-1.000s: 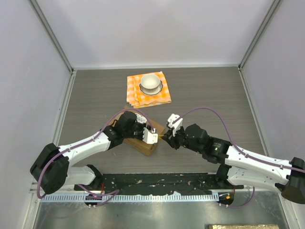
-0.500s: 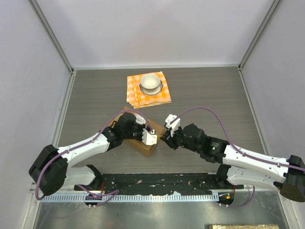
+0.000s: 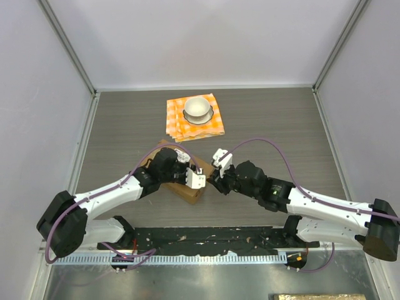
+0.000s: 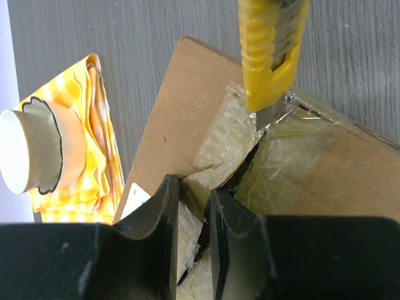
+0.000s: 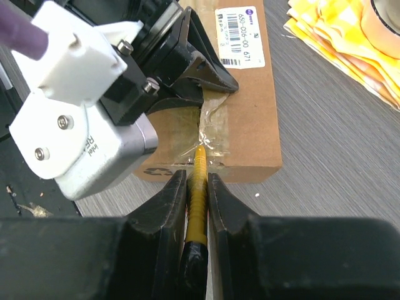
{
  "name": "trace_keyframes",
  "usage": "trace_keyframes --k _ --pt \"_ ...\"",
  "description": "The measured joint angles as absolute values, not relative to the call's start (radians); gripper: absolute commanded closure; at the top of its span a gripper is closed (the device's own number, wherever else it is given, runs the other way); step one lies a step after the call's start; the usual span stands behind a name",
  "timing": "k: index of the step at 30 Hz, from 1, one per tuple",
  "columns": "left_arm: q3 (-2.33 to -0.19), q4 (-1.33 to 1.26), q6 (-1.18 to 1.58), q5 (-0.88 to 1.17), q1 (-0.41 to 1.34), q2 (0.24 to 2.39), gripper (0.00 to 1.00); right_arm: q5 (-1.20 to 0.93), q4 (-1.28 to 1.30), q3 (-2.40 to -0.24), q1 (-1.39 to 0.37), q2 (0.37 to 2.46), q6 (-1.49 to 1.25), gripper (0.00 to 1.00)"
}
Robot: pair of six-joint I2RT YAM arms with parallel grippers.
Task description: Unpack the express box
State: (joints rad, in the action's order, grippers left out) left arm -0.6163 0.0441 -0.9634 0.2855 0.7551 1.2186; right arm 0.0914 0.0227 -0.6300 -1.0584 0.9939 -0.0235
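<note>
The express box [image 3: 189,191] is a brown carton lying between my arms, with a white label [image 5: 240,34]. My left gripper [image 3: 186,170] rests on top of it. Its fingers [image 4: 167,215] are nearly closed on crumpled clear tape and a flap edge at the centre seam [image 4: 219,144]. My right gripper [image 3: 215,182] is shut on a yellow utility knife [image 5: 199,181]. The knife's blade tip [image 4: 270,115] touches the tape at the seam near the box's near edge. The box [image 5: 250,112] fills the middle of the right wrist view, with the left gripper's fingers [image 5: 200,69] on it.
An orange checked napkin [image 3: 195,122] lies behind the box with a white fluted cup [image 3: 198,107] on it. They also show in the left wrist view: the napkin [image 4: 94,125] and the cup [image 4: 25,150]. Enclosure walls stand on three sides.
My right gripper has moved a little left with the knife, bringing the blade onto the box's taped seam. My left gripper has stayed on the box.
</note>
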Motion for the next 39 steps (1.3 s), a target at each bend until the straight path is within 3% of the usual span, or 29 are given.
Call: trace_keyframes --k 19,27,39 --pt "-0.617 0.060 -0.897 0.259 0.770 1.202 1.00 0.148 -0.120 -0.617 -1.088 1.037 -0.020 0.99" --pt "-0.617 0.075 -0.867 0.272 0.785 1.193 1.00 0.297 -0.031 -0.604 -1.188 0.982 -0.143 0.99" --pt "-0.661 0.163 -0.818 0.268 0.782 1.188 1.00 0.407 -0.006 -0.632 -1.236 1.072 -0.352 0.99"
